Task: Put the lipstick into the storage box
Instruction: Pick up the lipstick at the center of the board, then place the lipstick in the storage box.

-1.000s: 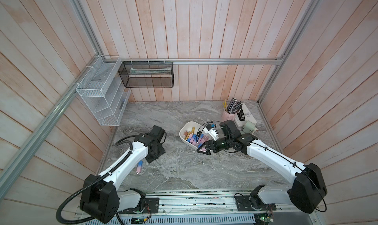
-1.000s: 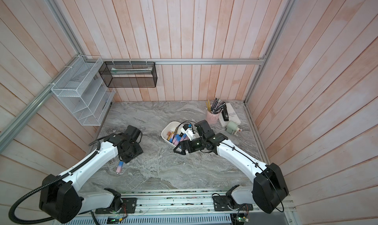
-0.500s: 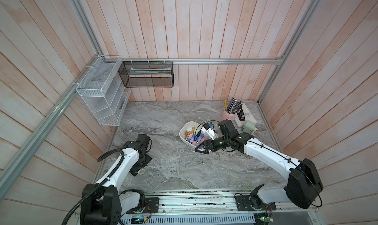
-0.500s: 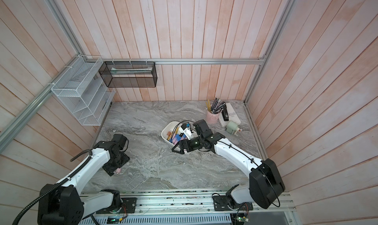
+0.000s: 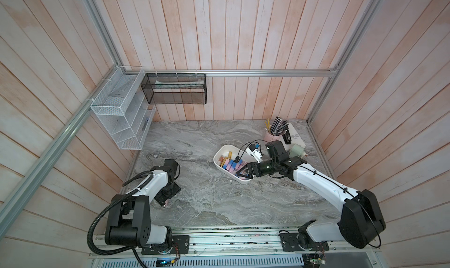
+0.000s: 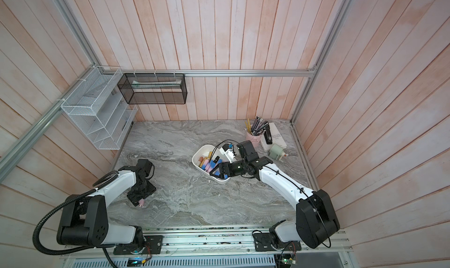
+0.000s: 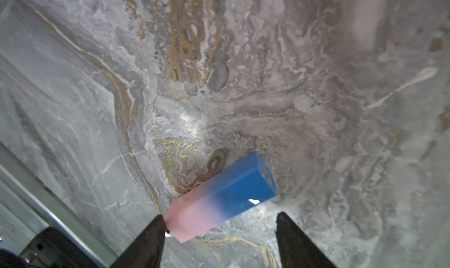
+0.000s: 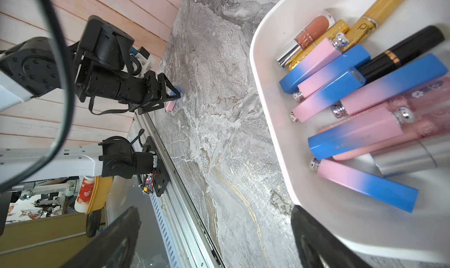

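Note:
A pink-to-blue lipstick (image 7: 221, 196) lies flat on the marble table at the near left; only its pink end (image 5: 166, 203) (image 6: 140, 202) shows in both top views. My left gripper (image 7: 219, 220) (image 5: 165, 199) stands open over it. One finger touches the pink end and the other finger is clear of the blue end. The white storage box (image 5: 220, 154) (image 6: 198, 154) (image 8: 258, 47) sits right of centre and holds several lipsticks and gloss tubes. My right gripper (image 5: 242, 174) (image 8: 214, 218) hangs open and empty at the box's near corner.
A pink pen cup (image 5: 272, 136), a white book (image 5: 294, 136) and a small green device (image 5: 298, 151) stand at the back right. A white wire rack (image 5: 121, 113) and a black mesh basket (image 5: 175, 89) hang on the walls. A metal rail (image 5: 231, 237) runs along the front edge.
My left gripper has moved back toward the front left and come down around the lipstick lying there. My right gripper has barely moved by the box and stays open.

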`<state>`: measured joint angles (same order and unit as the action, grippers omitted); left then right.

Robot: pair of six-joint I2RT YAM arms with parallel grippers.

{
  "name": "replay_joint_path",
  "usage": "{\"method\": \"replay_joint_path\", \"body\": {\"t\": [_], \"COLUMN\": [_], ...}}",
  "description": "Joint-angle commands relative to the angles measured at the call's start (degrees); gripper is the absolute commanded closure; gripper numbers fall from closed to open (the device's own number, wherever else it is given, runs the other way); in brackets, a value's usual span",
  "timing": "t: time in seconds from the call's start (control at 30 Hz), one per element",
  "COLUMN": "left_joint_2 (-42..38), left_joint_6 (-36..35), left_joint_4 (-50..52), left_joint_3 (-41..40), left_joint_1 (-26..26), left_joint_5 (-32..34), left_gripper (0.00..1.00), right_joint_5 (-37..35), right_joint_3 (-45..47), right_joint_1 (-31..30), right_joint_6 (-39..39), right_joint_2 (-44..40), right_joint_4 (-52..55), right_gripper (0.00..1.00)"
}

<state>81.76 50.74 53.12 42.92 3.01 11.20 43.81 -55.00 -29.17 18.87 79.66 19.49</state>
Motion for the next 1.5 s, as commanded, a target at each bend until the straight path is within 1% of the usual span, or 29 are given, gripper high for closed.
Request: {"method": "replay_joint_path", "body": {"t": [0.0, 0.07, 0.17, 0.23, 0.33, 0.4, 0.6, 0.77, 0.93, 1.07, 1.17, 1.33, 1.47], "left_joint_2": [1.4, 2.2, 3.6, 4.6, 5.4, 5.8, 7.3, 7.5, 7.4, 9.1, 12.9, 23.3, 30.8], "left_joint_6": [-1.9, -2.5, -3.1, -3.3, -2.7, -2.2, -1.3, -0.9, -0.8, -1.1, -1.8, -3.8, -5.7], "left_joint_4": [-3.9, -5.4, -7.5, -9.0, -11.1, -11.7, -10.6, -7.0, -1.8, -0.4, -0.4, -0.7, -0.2], "left_joint_3": [-1.4, -2.1, -2.7, -2.8, -3.2, -2.8, 1.9, 9.7, 21.9, 31.4, 38.8, 51.0, 58.5], "left_joint_1": [-0.4, -0.5, -0.6, -0.6, 0.1, 1.7, 8.0, 13.2, 17.2, 19.2, 21.4, 26.2, 29.7], "left_joint_5": [-0.9, -1.7, -3.2, -5.7, -9.3, -10.0, -11.8, -12.6, -11.6, -12.5, -13.5, -15.0, -15.9], "left_gripper": [0.28, 0.3, 0.38, 0.48, 0.59, 0.67, 0.79, 0.83, 0.84, 0.83, 0.83, 0.83, 0.83], "right_joint_5": [1.4, 1.3, 1.0, 0.9, 0.5, 0.3, 1.0, 0.6, -0.3, -1.3, -2.1, -4.1, -5.9], "right_joint_3": [-0.3, -0.8, -1.5, -2.2, -3.5, -4.5, -6.2, -5.9, -5.3, -4.8, -4.0, -2.0, -0.6], "right_joint_1": [0.9, 1.3, 1.9, 2.2, 2.2, 2.3, 2.3, 2.3, 2.3, 2.3, 2.4, 2.6, 2.8], "right_joint_6": [-1.3, -1.6, -1.7, -2.1, -2.7, -3.1, -3.7, -4.1, -3.9, -4.0, -3.3, -1.8, -0.5], "right_joint_2": [0.2, 0.4, 0.9, 1.4, 2.1, 2.8, 4.0, 4.1, 3.3, 2.2, 0.9, -2.2, -5.3], "right_joint_4": [0.5, 1.0, 1.6, 2.4, 3.4, 4.2, 5.0, 5.9, 6.8, 7.8, 8.2, 8.5, 9.2], "right_gripper": [0.02, 0.02, 0.02, 0.02, 0.02, 0.02, 0.02, 0.02, 0.02, 0.02, 0.02, 0.02, 0.02]}}
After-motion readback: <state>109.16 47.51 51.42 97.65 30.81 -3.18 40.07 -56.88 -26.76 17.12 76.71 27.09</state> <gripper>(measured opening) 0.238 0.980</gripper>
